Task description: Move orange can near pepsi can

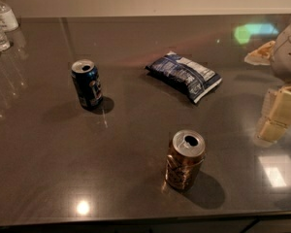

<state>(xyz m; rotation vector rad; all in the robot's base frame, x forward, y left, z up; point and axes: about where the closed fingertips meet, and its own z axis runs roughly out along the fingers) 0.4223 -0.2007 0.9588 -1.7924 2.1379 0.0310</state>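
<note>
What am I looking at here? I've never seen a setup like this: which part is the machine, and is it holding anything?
This is one camera view, looking down on a dark table. The machine is a mobile robot with a single arm. Only its end shows: the pale, blocky gripper at the right edge, touching none of the items. The orange can stands near the front and the pepsi can stands further back on the left, well apart from it. A blue-and-white chip bag lies toward the back, and water bottles stand in the far left corner. The job is to bring the orange can close to the pepsi can.
</note>
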